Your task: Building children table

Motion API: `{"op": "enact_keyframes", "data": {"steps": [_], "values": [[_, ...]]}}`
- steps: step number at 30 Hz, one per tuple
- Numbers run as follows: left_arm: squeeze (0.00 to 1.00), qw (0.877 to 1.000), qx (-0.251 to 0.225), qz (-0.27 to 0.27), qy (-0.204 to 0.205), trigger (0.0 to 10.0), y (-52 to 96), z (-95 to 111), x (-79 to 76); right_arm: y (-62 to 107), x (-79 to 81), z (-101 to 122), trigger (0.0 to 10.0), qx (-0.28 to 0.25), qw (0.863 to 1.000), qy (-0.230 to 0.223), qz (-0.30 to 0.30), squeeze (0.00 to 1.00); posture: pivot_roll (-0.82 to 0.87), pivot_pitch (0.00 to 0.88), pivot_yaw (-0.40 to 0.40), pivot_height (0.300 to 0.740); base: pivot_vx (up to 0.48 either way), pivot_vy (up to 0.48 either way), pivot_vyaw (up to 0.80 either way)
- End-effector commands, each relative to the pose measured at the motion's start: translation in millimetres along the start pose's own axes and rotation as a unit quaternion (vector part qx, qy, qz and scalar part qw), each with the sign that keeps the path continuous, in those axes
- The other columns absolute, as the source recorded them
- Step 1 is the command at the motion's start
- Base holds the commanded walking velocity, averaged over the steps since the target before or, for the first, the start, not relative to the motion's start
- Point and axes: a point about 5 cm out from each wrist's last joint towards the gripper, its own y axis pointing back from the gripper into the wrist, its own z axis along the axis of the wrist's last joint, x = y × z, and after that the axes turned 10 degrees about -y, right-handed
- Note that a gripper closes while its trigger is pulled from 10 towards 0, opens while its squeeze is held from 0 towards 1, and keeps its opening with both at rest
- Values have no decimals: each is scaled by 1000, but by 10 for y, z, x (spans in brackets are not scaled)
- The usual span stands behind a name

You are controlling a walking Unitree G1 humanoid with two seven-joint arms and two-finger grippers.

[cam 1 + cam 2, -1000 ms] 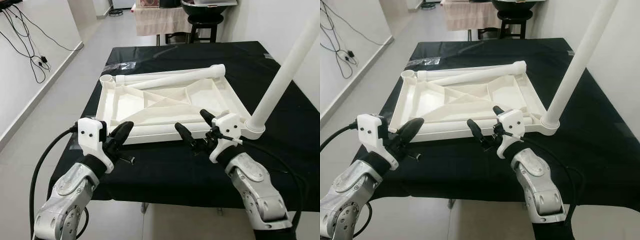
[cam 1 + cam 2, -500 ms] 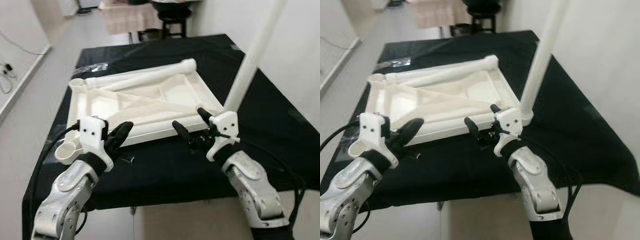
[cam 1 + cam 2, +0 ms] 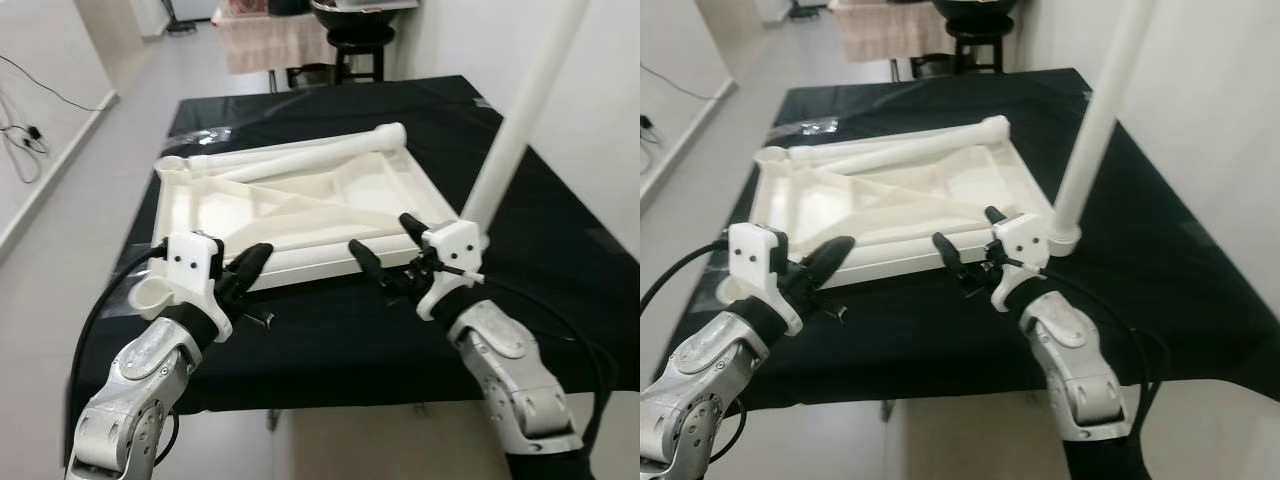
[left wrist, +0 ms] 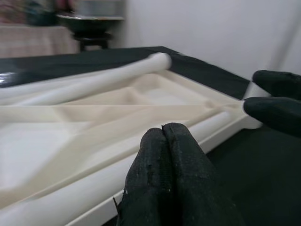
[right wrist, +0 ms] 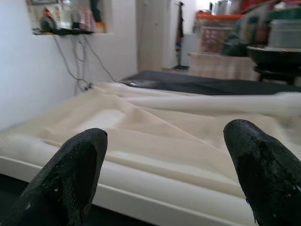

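Left gripper [image 3: 252, 262] pressed together, right gripper [image 3: 385, 249] spread, both at white tabletop [image 3: 300, 195] near edge; upright leg [image 3: 520, 120] cut off above

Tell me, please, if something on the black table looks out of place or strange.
One thing: a white leg already stands upright at the near right corner of the upturned white tabletop, while the other legs lie loose along its far and near edges. Nothing looks damaged.

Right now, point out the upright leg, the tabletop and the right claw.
upright leg [image 3: 518, 125], left eye view, middle of its shaft
tabletop [image 3: 290, 196], left eye view, ribbed underside
right claw [image 3: 386, 248], left eye view, midway between its fingertips
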Motion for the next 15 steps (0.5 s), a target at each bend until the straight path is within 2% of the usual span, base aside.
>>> {"op": "enact_keyframes", "data": {"steps": [1,15], "values": [[0,1000,8,12,3,10000,8,-37,42,-13,64,-65,10000,13,1000,-17,12,0,-32,67,23,740,0,0,-800],[0,1000,11,13,-6,10000,3,-35,42,-23,78,-64,10000,16,1000,-19,16,0,-39,69,24,740,0,0,-800]]}}
